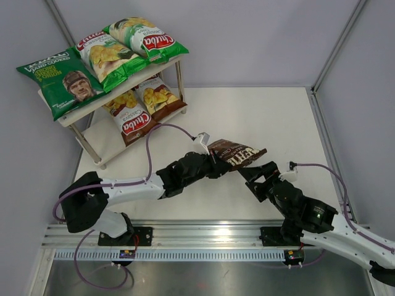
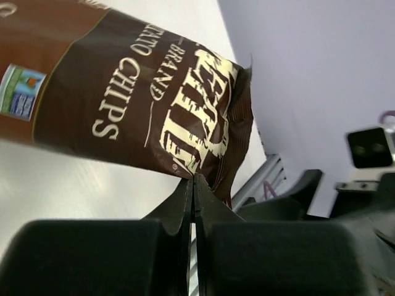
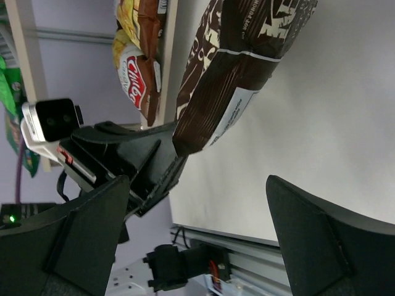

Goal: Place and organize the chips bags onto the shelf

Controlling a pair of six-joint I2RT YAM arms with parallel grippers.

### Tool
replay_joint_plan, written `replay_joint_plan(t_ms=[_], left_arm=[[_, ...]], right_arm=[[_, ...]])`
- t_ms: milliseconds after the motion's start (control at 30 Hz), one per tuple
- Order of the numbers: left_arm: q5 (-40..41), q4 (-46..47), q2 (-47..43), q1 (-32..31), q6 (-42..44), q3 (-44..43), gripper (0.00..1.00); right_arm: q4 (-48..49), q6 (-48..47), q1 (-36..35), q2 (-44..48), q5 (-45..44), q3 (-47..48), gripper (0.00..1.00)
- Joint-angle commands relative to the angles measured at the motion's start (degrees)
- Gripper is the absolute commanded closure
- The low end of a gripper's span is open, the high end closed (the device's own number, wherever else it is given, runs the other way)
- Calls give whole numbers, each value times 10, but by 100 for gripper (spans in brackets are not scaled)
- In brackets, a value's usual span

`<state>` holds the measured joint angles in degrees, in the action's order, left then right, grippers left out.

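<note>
My left gripper point(image 1: 214, 156) is shut on the lower corner of the dark brown Kettle bag point(image 1: 236, 153) and holds it above the table's middle. In the left wrist view the closed fingertips point(image 2: 194, 180) pinch the bag's crimped edge point(image 2: 142, 105). My right gripper point(image 1: 259, 175) is open and empty, just near and right of the bag; in its own view the bag point(image 3: 234, 68) hangs beyond the spread gripper point(image 3: 196, 182). The shelf point(image 1: 92, 105) stands at the far left. Its top board holds a dark green face bag point(image 1: 68, 83) and two green-white Chuba bags point(image 1: 108, 57) point(image 1: 145, 37). Two brown Chuba bags point(image 1: 129, 115) point(image 1: 160, 95) lie on the lower board.
Grey walls close in the table on the left, back and right. An aluminium rail point(image 1: 203, 237) runs along the near edge by the arm bases. Purple cables point(image 1: 151, 145) loop from both arms. The green bags overhang the shelf's top board.
</note>
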<state>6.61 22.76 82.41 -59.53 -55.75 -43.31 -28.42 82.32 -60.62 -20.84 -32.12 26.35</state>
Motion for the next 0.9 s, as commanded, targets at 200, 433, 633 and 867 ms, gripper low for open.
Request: replay_joint_plan(t_ms=[200, 433, 633, 867], left_arm=[[49, 119, -68, -34, 30, 57, 100], [53, 154, -79, -55, 41, 86, 100], [62, 165, -90, -60, 48, 113, 100], [24, 179, -103, -59, 93, 129, 100]], right_arm=[[60, 122, -5, -15, -57, -16, 3], [43, 144, 5, -67, -73, 2, 4], [103, 132, 91, -118, 33, -21, 6], [314, 86, 233, -289, 289, -45, 7]])
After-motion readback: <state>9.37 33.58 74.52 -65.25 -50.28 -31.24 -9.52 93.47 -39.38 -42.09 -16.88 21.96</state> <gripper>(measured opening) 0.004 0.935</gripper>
